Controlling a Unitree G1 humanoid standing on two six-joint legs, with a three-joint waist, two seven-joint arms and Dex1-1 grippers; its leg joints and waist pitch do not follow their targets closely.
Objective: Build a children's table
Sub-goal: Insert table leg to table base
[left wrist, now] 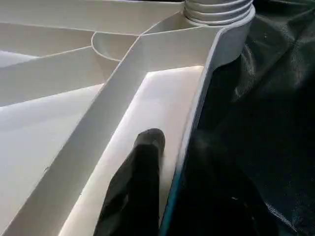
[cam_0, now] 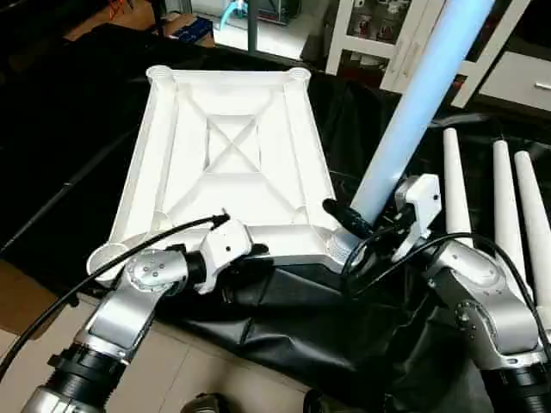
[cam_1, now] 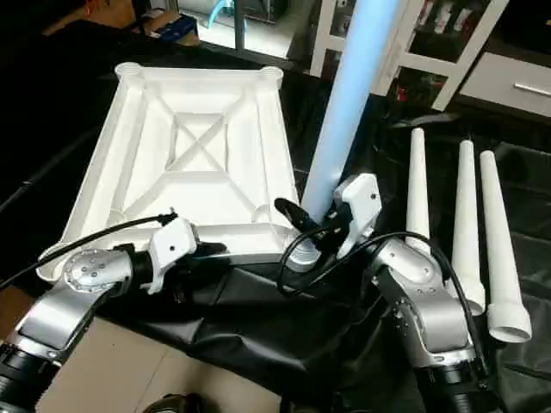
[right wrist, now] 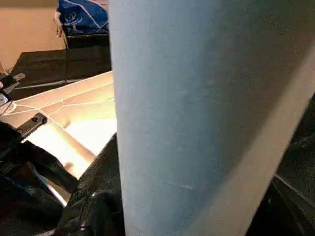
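The white tabletop [cam_0: 176,163] lies upside down on the black-draped work table, its X ribs facing up. One white leg [cam_0: 422,95] stands tilted in the near right corner socket [cam_0: 342,249]. My right gripper [cam_0: 366,225] is shut on this leg just above the socket; the leg [right wrist: 197,113] runs close past the camera in the right wrist view. My left gripper [cam_0: 258,251] is shut on the tabletop's near rim [left wrist: 197,113], with one black finger [left wrist: 142,162] inside the rim and the other outside it. Three more legs [cam_1: 465,224] lie side by side on the right.
Black cloth [cam_0: 284,318] hangs in folds over the work table's near edge, above tan floor [cam_0: 198,370]. White cabinets [cam_0: 516,60] stand at the back right, and a blue box [cam_0: 194,28] sits at the back left.
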